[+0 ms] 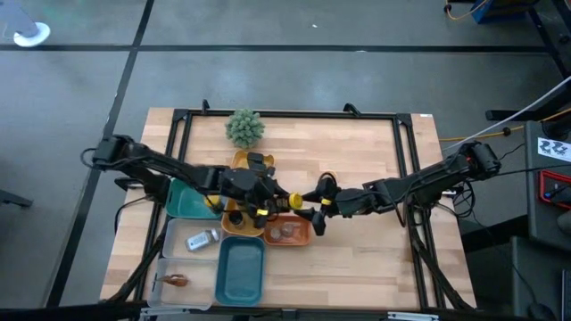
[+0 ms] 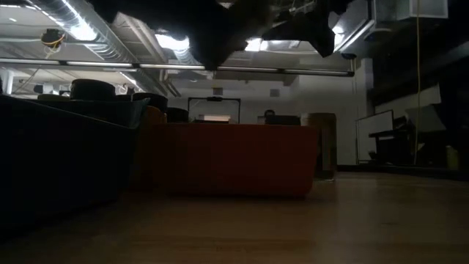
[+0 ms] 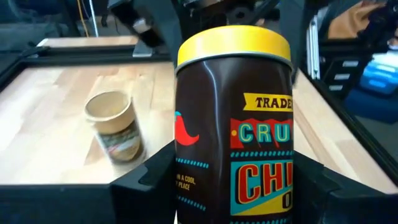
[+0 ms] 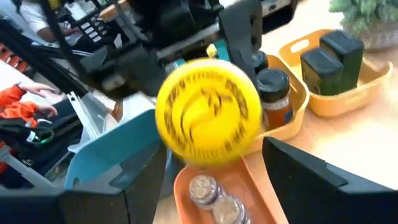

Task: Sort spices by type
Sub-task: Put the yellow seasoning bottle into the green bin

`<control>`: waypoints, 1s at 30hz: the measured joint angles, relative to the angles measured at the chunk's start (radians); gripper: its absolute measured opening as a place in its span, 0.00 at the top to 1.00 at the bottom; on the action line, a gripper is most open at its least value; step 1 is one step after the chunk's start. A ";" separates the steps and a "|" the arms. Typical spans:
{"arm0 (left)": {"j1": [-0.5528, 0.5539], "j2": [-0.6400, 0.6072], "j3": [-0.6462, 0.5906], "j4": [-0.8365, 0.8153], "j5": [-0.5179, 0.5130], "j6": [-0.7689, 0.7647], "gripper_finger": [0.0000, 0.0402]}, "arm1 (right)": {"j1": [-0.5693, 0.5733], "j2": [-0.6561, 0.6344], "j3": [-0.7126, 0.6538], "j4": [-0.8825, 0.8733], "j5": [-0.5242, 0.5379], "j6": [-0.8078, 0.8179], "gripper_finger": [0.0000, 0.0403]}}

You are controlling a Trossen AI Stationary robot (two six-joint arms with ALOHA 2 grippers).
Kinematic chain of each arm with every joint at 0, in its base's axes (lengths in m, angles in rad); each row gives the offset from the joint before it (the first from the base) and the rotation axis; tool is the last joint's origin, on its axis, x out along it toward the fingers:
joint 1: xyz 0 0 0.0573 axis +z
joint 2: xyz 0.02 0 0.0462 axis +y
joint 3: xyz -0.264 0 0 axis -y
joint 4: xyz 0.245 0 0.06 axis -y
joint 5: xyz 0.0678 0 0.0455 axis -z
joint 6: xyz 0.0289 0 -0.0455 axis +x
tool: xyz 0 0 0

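My left tool (image 3: 233, 186) gripped one glossy, round brown tin (image 3: 235, 118), yellow-lidded, above the wooden desk (image 1: 357, 192); my right tool (image 4: 205, 180) stood open nearby. Two clear-topped jars (image 4: 211, 199) filled the orange tray (image 4: 261, 186).

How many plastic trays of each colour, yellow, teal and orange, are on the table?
Yellow trays: 2
Teal trays: 2
Orange tray: 1
Total: 5

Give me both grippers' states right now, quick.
Left gripper: closed on the yellow-capped chili tin, above the trays.
Right gripper: open, holding nothing, facing the tin's yellow cap.
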 joint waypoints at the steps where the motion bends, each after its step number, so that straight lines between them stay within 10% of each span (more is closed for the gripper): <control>1: 0.000 -0.029 0.000 -0.043 -0.003 0.003 0.52 | 0.000 -0.001 0.000 0.006 0.000 -0.015 0.35; 22: -0.001 -0.645 0.000 -1.018 -0.191 -0.283 0.52 | 0.000 -0.008 0.000 0.002 0.117 -0.197 0.34; 30: -0.027 -0.781 -0.084 -1.121 -0.270 -0.495 0.52 | 0.000 -0.008 0.000 0.001 0.115 -0.197 0.34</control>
